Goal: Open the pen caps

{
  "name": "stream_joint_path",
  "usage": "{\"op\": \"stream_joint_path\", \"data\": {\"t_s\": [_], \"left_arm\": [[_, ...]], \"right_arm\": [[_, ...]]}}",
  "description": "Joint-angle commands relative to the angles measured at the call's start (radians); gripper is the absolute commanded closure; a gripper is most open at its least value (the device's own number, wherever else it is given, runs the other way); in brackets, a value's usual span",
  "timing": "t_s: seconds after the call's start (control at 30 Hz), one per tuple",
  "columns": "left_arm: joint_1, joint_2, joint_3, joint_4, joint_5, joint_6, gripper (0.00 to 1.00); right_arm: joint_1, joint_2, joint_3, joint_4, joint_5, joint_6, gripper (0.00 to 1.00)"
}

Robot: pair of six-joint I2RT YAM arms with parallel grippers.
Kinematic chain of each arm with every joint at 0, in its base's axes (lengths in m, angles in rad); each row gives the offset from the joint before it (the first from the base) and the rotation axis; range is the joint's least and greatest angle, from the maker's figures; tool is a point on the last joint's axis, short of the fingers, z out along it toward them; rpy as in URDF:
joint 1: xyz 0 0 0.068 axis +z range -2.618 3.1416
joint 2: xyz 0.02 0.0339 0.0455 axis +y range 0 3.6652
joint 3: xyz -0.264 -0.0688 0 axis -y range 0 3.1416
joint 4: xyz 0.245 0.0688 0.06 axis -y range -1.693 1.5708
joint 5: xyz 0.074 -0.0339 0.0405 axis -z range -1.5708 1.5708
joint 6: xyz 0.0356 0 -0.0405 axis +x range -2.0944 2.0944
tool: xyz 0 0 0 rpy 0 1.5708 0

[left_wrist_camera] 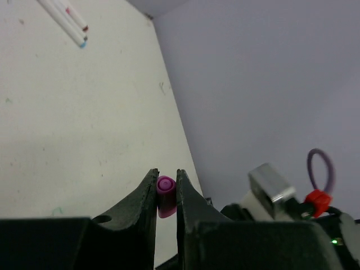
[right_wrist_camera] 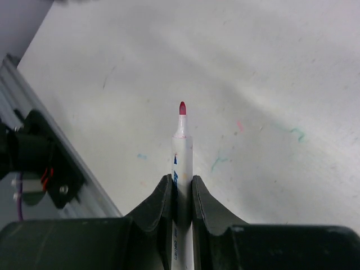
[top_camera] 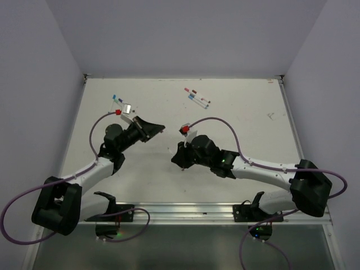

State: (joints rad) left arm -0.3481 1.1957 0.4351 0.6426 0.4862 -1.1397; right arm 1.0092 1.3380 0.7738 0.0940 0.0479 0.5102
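White table (top_camera: 225,129): pens (top_camera: 198,97) far centre, cyan-ended pen (top_camera: 117,99) far left

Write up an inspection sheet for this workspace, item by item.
Surface: white table, with faint ink smudges and scuffs.
Job's things: magenta pen cap pinched in the left gripper; uncapped pen, red tip exposed, in the right gripper; loose pens lying at the far side.
Clutter: nothing seen.
Grippers: left shut on the cap, right shut on the pen's barrel; the two are apart.
Cables: purple cables loop from both arms and at the bases.
Surroundings: plain pale walls on three sides; metal rail at the near edge.
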Motion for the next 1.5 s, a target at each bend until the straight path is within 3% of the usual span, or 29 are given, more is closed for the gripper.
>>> {"op": "stream_joint_path", "data": {"t_s": [0.0,0.1,0.13,0.2,0.23,0.33,0.57,0.7,0.83,1.07,1.33,1.47], "left_arm": [[0.076,-0.047,-0.031,0.256,0.015,0.023,1.00],[0.100,-0.038,-0.044,0.312,0.015,-0.026,1.00],[0.100,-0.035,-0.036,0.301,0.011,-0.028,1.00],[0.094,-0.057,0.028,0.121,-0.024,0.039,1.00],[0.089,-0.088,0.060,-0.079,-0.053,0.151,1.00],[0.038,-0.117,0.172,-0.385,-0.179,0.356,1.00],[0.026,-0.030,0.182,-0.573,-0.104,0.580,1.00],[-0.046,0.050,0.140,-0.532,-0.066,0.566,1.00],[-0.081,0.100,0.044,-0.339,-0.015,0.469,1.00],[-0.176,0.166,0.044,-0.337,-0.058,0.452,1.00],[-0.189,0.260,0.057,-0.301,-0.071,0.425,0.96],[-0.196,0.340,0.102,-0.270,-0.069,0.406,0.92]], "right_arm": [[-0.014,-0.002,-0.036,-0.002,-0.273,0.034,1.00],[-0.015,0.023,-0.031,-0.002,-0.301,0.051,1.00],[-0.015,0.021,-0.028,-0.019,-0.228,0.053,1.00],[-0.017,-0.009,-0.036,-0.074,-0.134,0.070,1.00],[-0.017,-0.022,-0.022,-0.124,0.003,0.073,1.00],[-0.029,-0.049,0.015,-0.284,0.174,0.071,1.00],[-0.110,-0.017,0.048,-0.428,0.268,0.082,1.00],[-0.130,0.052,0.080,-0.376,0.245,0.085,1.00],[-0.133,0.167,0.146,-0.353,0.230,0.097,1.00],[-0.133,0.317,0.180,-0.269,0.234,0.113,1.00],[-0.133,0.389,0.174,-0.177,0.227,0.123,1.00],[-0.133,0.414,0.183,-0.158,0.245,0.140,0.95]]}}
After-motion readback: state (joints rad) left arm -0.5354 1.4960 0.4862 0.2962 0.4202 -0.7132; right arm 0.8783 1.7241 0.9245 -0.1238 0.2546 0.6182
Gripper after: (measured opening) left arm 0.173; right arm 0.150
